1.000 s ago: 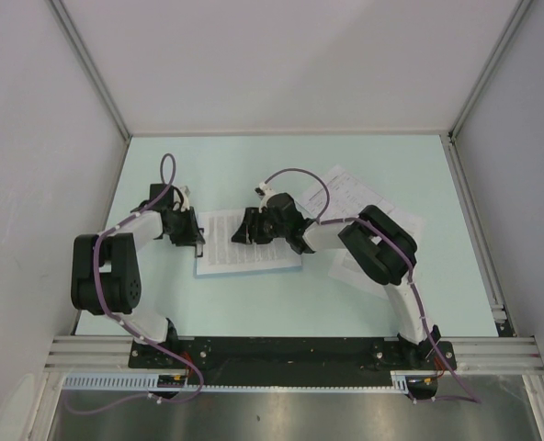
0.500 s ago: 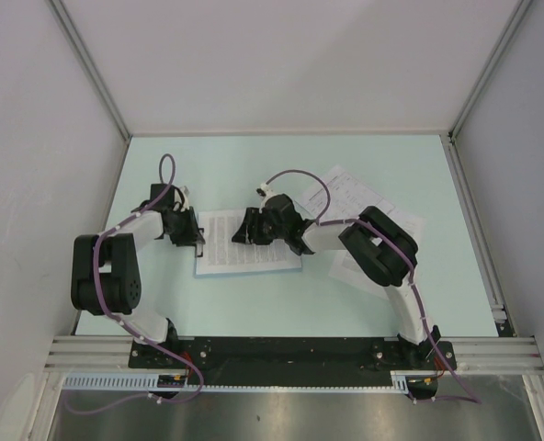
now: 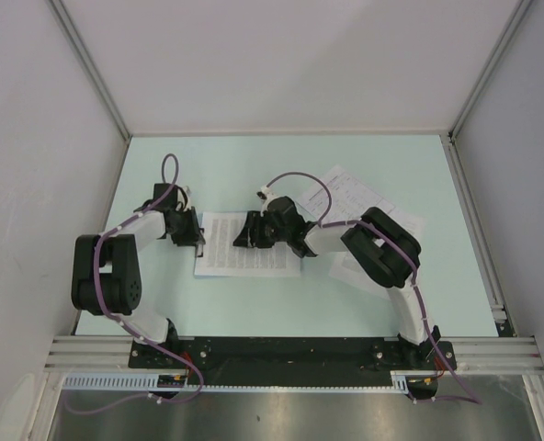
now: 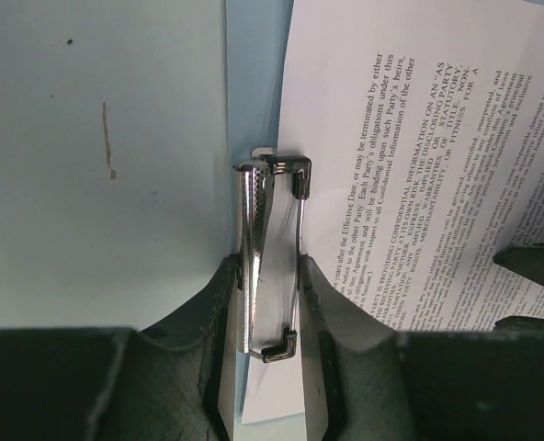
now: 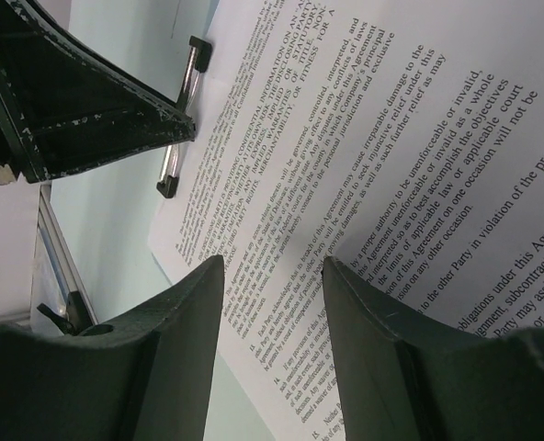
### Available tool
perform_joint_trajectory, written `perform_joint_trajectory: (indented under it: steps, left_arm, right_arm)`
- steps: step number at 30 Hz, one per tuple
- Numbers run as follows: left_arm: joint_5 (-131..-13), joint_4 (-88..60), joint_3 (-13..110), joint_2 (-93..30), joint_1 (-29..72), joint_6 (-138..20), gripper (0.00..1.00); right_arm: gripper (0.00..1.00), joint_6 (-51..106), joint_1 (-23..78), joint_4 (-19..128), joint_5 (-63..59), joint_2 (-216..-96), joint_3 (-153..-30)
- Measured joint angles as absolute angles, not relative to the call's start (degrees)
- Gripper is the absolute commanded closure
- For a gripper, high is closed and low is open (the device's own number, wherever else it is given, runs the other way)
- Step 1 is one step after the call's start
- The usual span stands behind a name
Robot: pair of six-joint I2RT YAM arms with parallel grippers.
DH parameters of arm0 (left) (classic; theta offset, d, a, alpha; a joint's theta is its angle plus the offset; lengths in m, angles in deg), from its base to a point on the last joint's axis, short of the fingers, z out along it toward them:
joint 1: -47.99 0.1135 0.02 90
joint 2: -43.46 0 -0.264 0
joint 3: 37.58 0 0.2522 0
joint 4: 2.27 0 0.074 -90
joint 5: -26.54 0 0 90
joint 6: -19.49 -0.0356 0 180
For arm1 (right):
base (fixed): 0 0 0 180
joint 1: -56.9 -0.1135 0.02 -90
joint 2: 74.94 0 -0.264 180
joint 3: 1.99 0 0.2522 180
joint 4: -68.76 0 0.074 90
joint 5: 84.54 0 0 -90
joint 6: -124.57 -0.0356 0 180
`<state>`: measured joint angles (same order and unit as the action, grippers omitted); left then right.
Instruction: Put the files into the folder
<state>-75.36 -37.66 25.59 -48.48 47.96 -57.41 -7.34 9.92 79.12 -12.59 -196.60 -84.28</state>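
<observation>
**Q:** Where does the folder sit?

**Op:** Mid-bench (image 3: 254, 165). The folder (image 4: 254, 73) lies flat with its clip (image 4: 272, 211) at the 9 o'clock end. One sheet (image 3: 254, 257) lies on top and hides nearly all the blue. The remaining files (image 3: 347, 191) lie fanned at its 2 to 3 o'clock, partly under my right arm.

**Q:** Left jaws?

**Op:** My left gripper (image 3: 191, 235) has its jaws clenched on the clip, one on each side of the wire lever. My reading is that I squeeze it to lift the mouth, so a sheet edge can pass beneath.

**Q:** And the right?

**Op:** My right gripper (image 5: 272, 264) is over the sheet's middle. The jaws are parted and grip nothing, and only printed text shows in the gap. The tips look to be down on the paper, but I cannot confirm contact. I judge that flat pressure suits pushing the sheet toward 9 o'clock, into the clip, without creasing it.

**Q:** Is the edge in?

**Op:** In the left wrist view the sheet's short edge lies just beside the clip, seemingly under the wire. How deep, I cannot tell. The risk is that the paper buckles if the mouth is too low.
</observation>
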Motion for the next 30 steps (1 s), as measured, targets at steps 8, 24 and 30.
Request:
perform_joint_trajectory:
  steps: [8, 24, 30]
  left_arm:
    - [-73.92, -37.97, 25.81, -48.48, 47.13, -57.49, 1.00]
    - [-72.41, -38.87, 26.57, -48.88, 46.34, -57.67, 1.00]
    - [-71.05, -40.81, 28.06, -49.64, 45.84, -58.28, 0.54]
  right_arm:
    - [0.47, -3.23, 11.12, 81.15, -18.12, -197.69, -84.39]
    - [0.44, 0.57, 10.91, 80.58, -19.91, -199.97, -87.80]
    - [0.21, 1.86, 10.75, 79.67, -20.43, -199.20, -88.17]
